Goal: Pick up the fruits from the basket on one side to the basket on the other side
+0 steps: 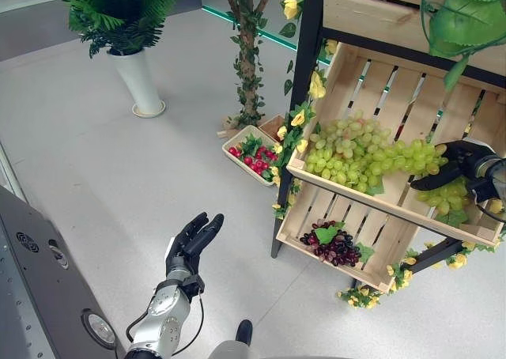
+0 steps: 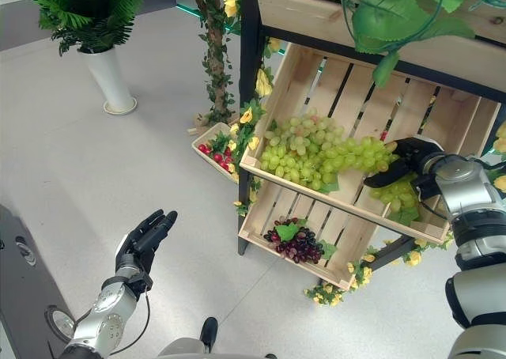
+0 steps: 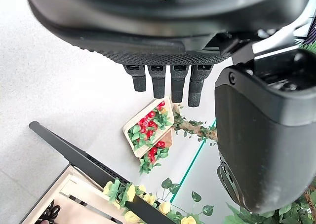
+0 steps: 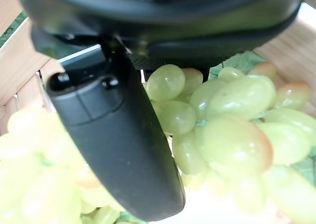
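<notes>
right hand [image 2: 407,163], dark and on a silver-grey arm, lies over a bunch of pale green grapes [image 2: 399,191] at the right end of the upper slatted wooden crate [image 2: 312,82]. its thumb reaches across the bunch, and the right wrist view has grapes pressed close under the palm, but the fingers are hidden among the fruit, so i cannot tell whether they have closed on it. just to the left in the same crate sits a larger heap of green grapes [image 1: 356,153]. below it, a lower wooden crate [image 1: 387,244] holds a dark purple grape bunch [image 1: 334,247], and a small wooden tray of red fruit [image 1: 249,155] lies on the grey floor by the stand. left hand [image 1: 190,244] hangs idle over the floor, well apart, fingers straight and holding nothing.

judging by this, the grasp step is in hand. next calls for a firm closing round the bunch, then a lift clear of the crate's front rim.
</notes>
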Controlling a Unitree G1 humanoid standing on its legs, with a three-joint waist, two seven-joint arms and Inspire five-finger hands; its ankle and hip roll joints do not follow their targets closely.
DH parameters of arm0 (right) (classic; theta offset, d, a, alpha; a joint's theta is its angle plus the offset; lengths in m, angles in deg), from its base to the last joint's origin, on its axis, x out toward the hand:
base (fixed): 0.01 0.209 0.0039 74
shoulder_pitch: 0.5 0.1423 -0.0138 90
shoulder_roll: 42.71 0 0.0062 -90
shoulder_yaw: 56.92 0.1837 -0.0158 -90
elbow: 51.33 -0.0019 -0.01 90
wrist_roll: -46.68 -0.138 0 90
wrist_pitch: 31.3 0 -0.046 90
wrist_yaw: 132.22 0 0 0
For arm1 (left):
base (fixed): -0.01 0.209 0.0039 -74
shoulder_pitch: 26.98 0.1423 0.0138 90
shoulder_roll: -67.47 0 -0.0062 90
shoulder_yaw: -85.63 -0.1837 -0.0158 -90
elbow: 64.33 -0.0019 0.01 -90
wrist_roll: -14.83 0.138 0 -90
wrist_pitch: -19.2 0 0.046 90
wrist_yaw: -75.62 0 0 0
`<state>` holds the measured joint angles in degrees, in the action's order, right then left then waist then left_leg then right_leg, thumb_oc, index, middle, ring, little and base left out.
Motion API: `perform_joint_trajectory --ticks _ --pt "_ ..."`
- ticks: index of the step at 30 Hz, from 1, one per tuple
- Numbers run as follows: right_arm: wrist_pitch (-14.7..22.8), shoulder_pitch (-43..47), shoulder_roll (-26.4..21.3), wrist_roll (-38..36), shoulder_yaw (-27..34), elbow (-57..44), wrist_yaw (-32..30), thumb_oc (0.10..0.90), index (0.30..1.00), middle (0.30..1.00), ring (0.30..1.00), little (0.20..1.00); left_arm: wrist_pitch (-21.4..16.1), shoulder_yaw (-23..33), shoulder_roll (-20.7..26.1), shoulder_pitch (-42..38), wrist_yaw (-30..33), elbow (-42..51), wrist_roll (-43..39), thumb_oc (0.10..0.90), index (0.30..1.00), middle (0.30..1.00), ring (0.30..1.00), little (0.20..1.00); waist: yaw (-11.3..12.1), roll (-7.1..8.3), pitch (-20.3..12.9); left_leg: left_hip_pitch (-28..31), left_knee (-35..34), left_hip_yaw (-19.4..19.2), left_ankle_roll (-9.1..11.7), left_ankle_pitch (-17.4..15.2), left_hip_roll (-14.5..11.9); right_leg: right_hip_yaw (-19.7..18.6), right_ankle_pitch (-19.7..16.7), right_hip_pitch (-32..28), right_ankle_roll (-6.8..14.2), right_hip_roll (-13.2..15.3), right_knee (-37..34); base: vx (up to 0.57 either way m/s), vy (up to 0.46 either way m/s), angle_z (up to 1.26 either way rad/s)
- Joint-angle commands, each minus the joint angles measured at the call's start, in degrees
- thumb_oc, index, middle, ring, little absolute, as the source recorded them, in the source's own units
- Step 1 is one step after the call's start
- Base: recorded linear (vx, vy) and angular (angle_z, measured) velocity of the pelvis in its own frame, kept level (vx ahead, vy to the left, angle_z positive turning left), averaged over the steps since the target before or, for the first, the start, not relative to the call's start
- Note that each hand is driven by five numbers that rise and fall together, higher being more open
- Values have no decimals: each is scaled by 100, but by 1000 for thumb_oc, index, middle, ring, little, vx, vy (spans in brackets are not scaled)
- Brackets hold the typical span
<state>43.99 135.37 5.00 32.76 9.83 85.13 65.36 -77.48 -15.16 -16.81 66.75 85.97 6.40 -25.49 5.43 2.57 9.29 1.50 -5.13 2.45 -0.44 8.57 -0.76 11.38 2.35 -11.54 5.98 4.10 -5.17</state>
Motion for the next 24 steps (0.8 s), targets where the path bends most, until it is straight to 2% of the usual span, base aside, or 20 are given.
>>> perform_joint_trajectory --ticks 1,11,12,15,24 --pt "491 924 -455 108 -141 -343 -827 800 900 900 900 900 -619 -156 353 -377 -99 268 -7 800 900 900 900 900 75 280 -447 442 13 -204 98 -1029 -83 94 -81 31 -423 -17 17 0 0 0" --pt "708 604 -620 806 21 -1133 -1796 800 900 900 900 900 -641 -194 378 -296 -40 373 -37 800 900 900 900 900 -65 231 -472 462 13 -303 89 -1053 -108 14 -90 71 -404 -15 17 -3 2 -4" --pt "752 584 -650 931 90 -1268 -2063 800 900 900 900 900 -659 -237 387 -309 -5 393 -61 800 900 900 900 900 -94 213 -476 467 13 -318 86 -1062 -111 -1 -89 82 -398 -13 17 -12 8 -6" --pt "795 512 -672 1138 202 -1448 -2361 800 900 900 900 900 -677 -277 401 -298 -1 411 -100 800 900 900 900 900 -123 188 -497 466 13 -325 85 -1073 -108 -25 -83 92 -391 -11 17 -5 4 -2" --pt "809 388 -800 1974 289 -2013 -2839 800 900 900 900 900 -636 -323 418 -259 36 488 -152 800 900 900 900 900 -180 155 -557 458 13 -353 80 -1094 -96 -62 -74 133 -370 -11 17 -3 2 -1"
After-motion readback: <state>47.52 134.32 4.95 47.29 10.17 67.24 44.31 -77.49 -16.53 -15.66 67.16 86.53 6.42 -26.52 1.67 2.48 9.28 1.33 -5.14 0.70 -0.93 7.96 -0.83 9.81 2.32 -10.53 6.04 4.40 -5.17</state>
